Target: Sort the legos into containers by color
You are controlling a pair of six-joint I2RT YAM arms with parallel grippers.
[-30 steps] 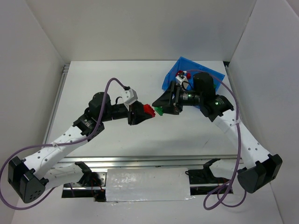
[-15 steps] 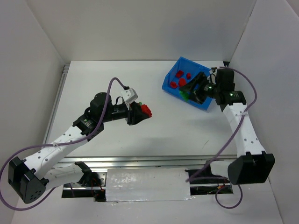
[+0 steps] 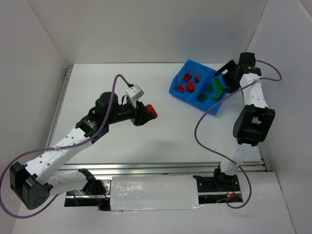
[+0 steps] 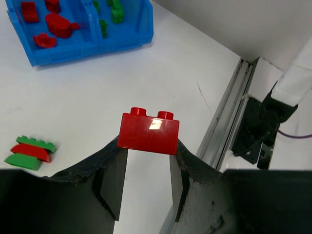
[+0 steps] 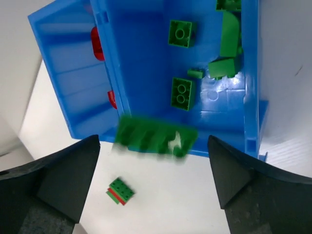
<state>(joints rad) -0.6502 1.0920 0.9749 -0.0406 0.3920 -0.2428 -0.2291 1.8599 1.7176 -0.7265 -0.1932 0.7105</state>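
The left claw (image 4: 147, 146) is pinching a red rectangular plastic brick (image 4: 148, 131) at its very fingertips. The brick's two-stud width runs from finger to finger and its studs face away from the claw. It is held clear above the white table (image 3: 122, 156).

The bright blue plastic bin (image 4: 87, 51) lies ahead of this claw and off to its left, well apart from it. Of the two compartments, the one holding red pieces (image 3: 189, 87) faces the left claw and the one holding green pieces (image 3: 210, 92) lies beyond the divider. The left arm is therefore the nearer one for this brick, and my judgement is that the coming move is a carry forward and leftward to the first compartment.

Down on the table, to the claw's left and nearer than the bin, sits a small green-red-green stack (image 4: 29, 152). It is low enough that it should not block a carry at this height.

The right claw (image 3: 225, 78) is spread wide on the far side of the bin, over the green compartment. A blurred green brick (image 5: 156, 136) shows in its gap, touching neither finger. That arm could crowd the bin.
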